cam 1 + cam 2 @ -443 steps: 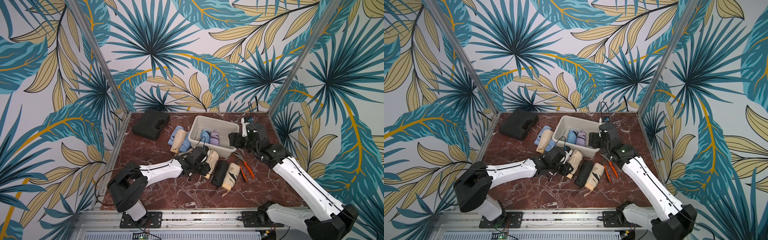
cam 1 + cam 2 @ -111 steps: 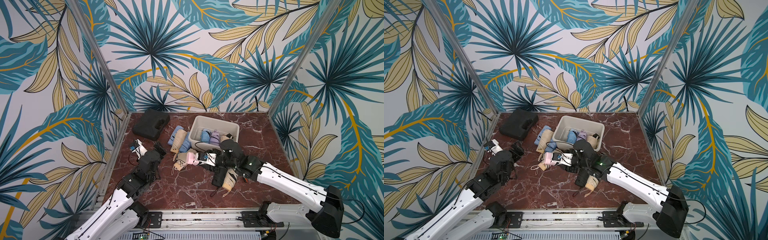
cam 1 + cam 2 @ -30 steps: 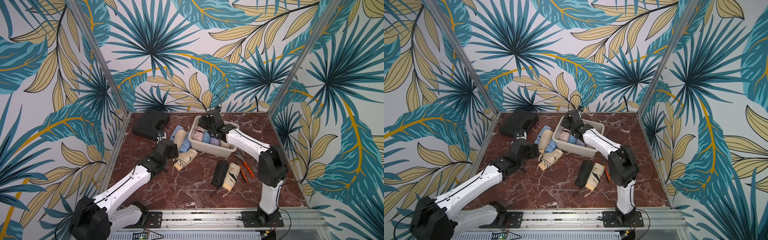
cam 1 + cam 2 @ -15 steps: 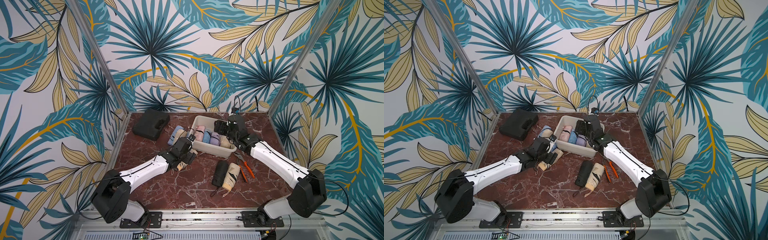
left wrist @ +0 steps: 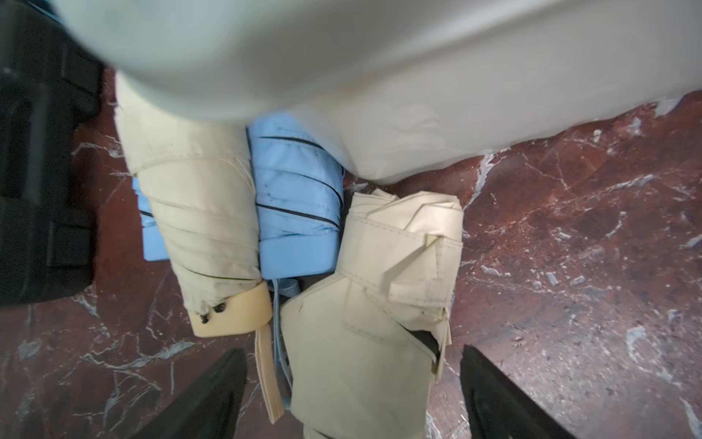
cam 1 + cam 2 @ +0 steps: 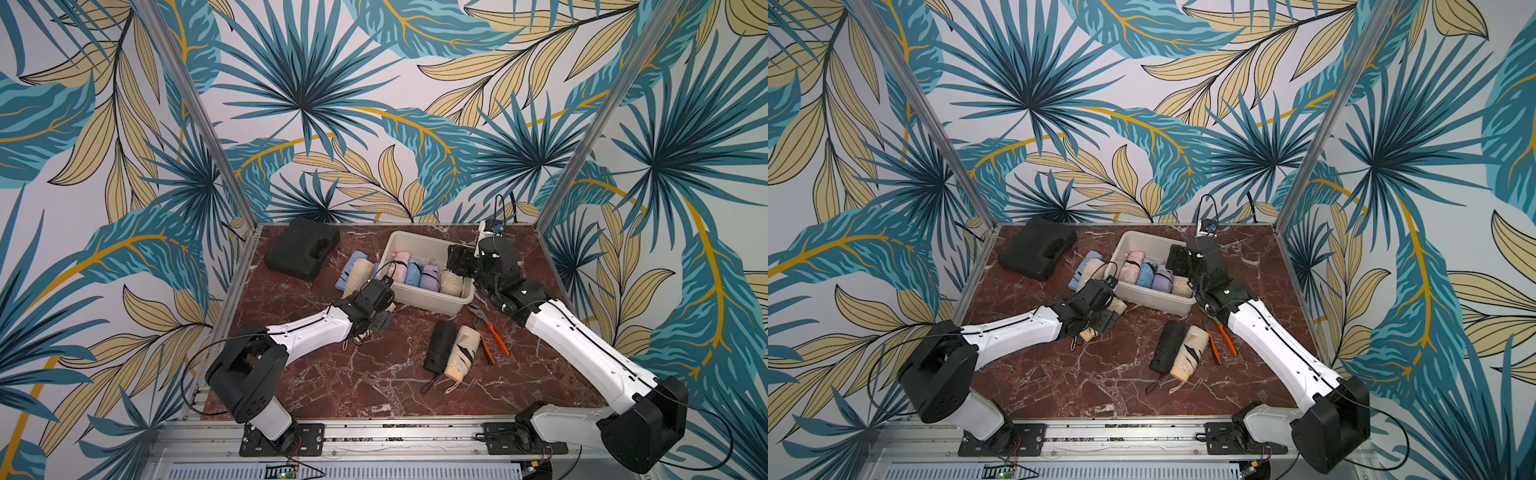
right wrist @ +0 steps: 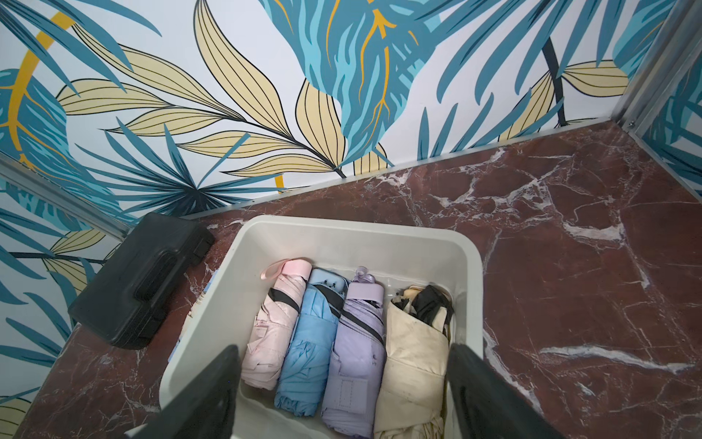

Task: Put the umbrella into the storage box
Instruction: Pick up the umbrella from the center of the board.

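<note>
The off-white storage box point(image 6: 432, 301) stands at the back middle and holds several folded umbrellas side by side: pink point(image 7: 271, 334), blue point(image 7: 307, 357), lilac point(image 7: 357, 361) and cream point(image 7: 414, 361). My right gripper point(image 7: 347, 395) hangs open and empty over the box's right end point(image 6: 457, 262). A cream umbrella point(image 5: 364, 323) lies on the table by the box's front left corner. My left gripper point(image 5: 353, 387) is open and straddles it, with a gap at each finger; in a top view that gripper point(image 6: 382, 324) hides most of this umbrella.
A light blue umbrella point(image 5: 296, 205) and another cream one point(image 5: 197, 213) lie left of the box. A black umbrella point(image 6: 440, 347) and a cream one point(image 6: 461, 353) lie at front middle, beside orange pliers point(image 6: 492, 334). A black hard case point(image 6: 301, 249) sits back left.
My right gripper moved from the box's left end to its right end. My left gripper slid right and down over the cream umbrella by the box corner.
</note>
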{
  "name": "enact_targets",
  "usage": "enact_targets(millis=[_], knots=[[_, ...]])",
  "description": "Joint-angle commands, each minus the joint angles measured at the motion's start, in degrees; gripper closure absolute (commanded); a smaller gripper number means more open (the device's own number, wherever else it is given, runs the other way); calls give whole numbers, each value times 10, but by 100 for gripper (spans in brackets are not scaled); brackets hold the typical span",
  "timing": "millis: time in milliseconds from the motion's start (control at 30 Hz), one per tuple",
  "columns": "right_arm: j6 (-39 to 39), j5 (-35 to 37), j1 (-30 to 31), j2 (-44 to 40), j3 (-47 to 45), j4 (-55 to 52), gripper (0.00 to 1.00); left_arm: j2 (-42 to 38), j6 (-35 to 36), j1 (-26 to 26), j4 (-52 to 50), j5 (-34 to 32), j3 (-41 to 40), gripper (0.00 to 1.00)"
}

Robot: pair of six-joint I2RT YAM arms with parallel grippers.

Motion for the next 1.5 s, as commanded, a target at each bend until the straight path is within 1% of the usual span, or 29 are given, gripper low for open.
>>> enact_targets(millis=[0, 133, 233, 300, 433, 533, 667, 800, 867, 967, 1000, 1067, 1100, 1133, 1167, 1233, 1267, 1333, 1400, 1467], knots=[[4, 13, -2, -12, -21, -12, 13, 7, -25, -1, 10, 30, -20, 10], [3, 18, -2, -13, -26, -11, 13, 13, -33, 0, 25, 49, -35, 12], [-5, 18, -2, -11, -22, -10, 13, 20, -38, -1, 27, 74, -36, 16], [-8, 15, -2, -6, -17, -9, 13, 21, -40, -2, 23, 96, -38, 18], [-32, -19, -2, 16, 4, -5, 13, 11, -43, -6, 4, 161, -53, 24], [-74, -35, -2, 32, 23, -6, 13, -6, -42, -22, -8, 200, -68, 27], [-163, -82, -2, 46, 49, -5, 12, -29, -57, -46, -17, 242, -92, 30], [-262, -152, -2, 51, 53, 5, 11, -65, -86, -53, 1, 251, -120, 30], [-305, -188, -2, 52, 53, 5, 11, -94, -101, -53, 17, 240, -132, 28], [-375, -252, -2, 52, 51, -12, 10, -147, -128, -53, 42, 211, -143, 18], [-412, -280, -2, 52, 48, -23, 10, -169, -145, -52, 57, 190, -145, 14], [-506, -343, -2, 57, 41, -69, 8, -219, -190, -37, 83, 155, -162, 9], [-590, -381, -2, 61, 44, -115, 8, -247, -210, -22, 105, 149, -177, 8], [-644, -402, -1, 65, 48, -153, 8, -279, -235, -5, 128, 137, -197, 7], [-673, -412, 0, 68, 50, -174, 8, -305, -260, 12, 144, 118, -212, 6], [-717, -428, 0, 65, 43, -185, 8, -365, -302, 47, 173, 84, -247, 6], [-730, -435, 2, 64, 41, -187, 8, -396, -320, 59, 176, 68, -258, 4], [-783, -437, 11, 72, 40, -206, 8, -447, -359, 83, 167, 24, -281, 3], [-838, -399, 35, 91, 43, -232, 8, -489, -388, 105, 154, 4, -299, 2], [-884, -338, 66, 112, 33, -240, 8, -525, -417, 116, 134, -12, -313, 2]])
